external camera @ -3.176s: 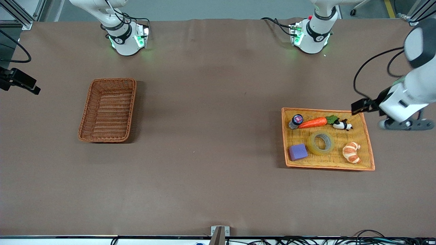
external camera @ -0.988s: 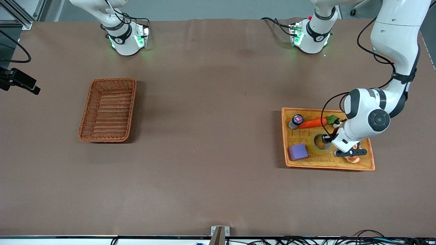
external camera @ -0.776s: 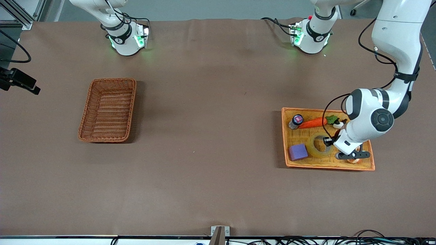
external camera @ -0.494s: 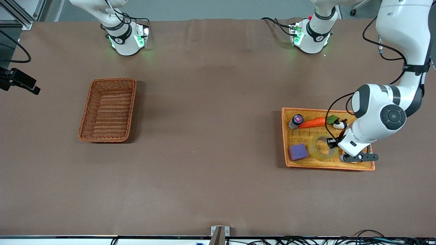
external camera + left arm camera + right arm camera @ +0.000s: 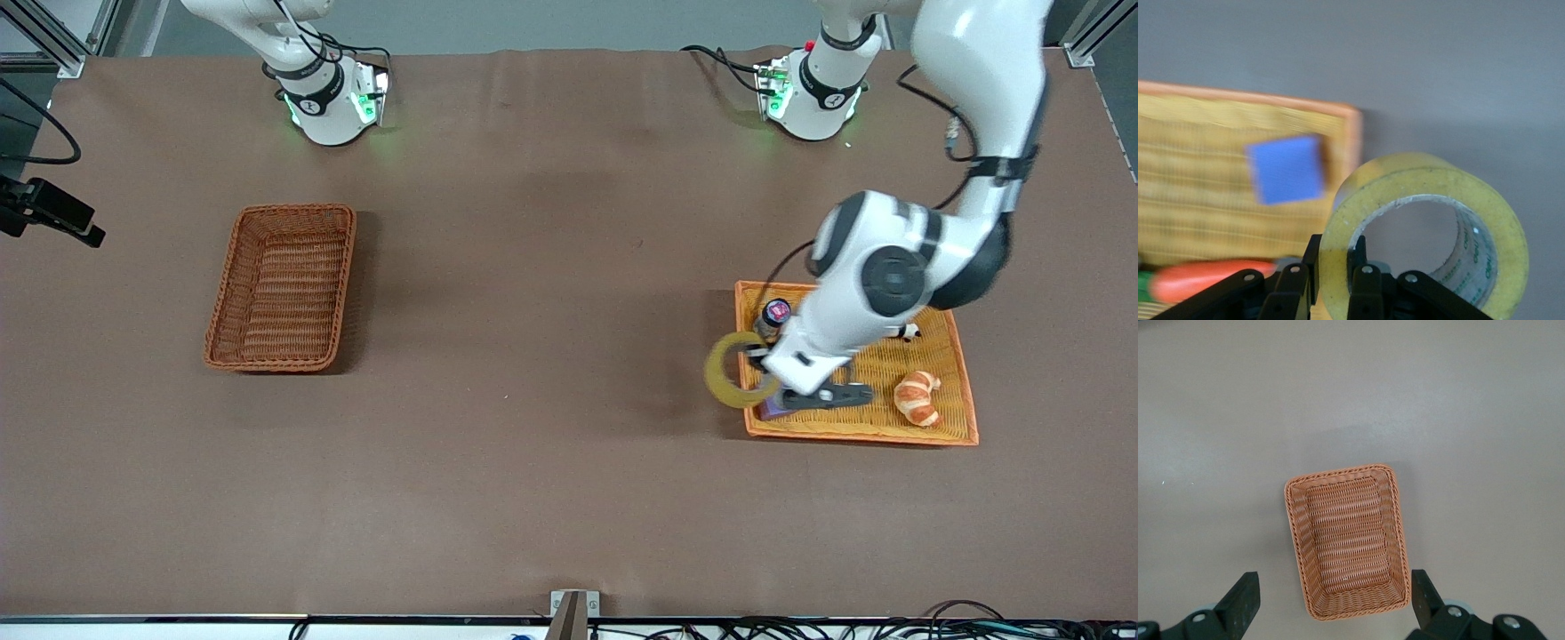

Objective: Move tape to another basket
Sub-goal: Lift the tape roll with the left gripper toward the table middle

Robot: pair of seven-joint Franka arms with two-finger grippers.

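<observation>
My left gripper (image 5: pixel 1331 293) has its jaws pinching the wall of the tape (image 5: pixel 1425 233), one finger inside the ring and one outside, so the roll is held flat with its open hole facing up and down. In the front view the left gripper (image 5: pixel 772 372) carries the tape (image 5: pixel 733 371) in the air over the edge of the yellow tray (image 5: pixel 965 418) that faces the right arm's end of the counter, just above the purple block (image 5: pixel 1286 168). The carrot (image 5: pixel 1205 280), a small bottle (image 5: pixel 773 314) and a croissant (image 5: pixel 917 397) lie in that tray.

What the coming move turns on, as I judge it: the basket (image 5: pixel 283 286) sits well apart from the tape, toward the right arm's end of the counter, its long axis running from the robots' edge toward the front camera's edge. The carry has to run along the counter toward it.

My right gripper (image 5: pixel 1331 613) waits high over that basket (image 5: pixel 1348 547), jaws spread wide and holding nothing.
</observation>
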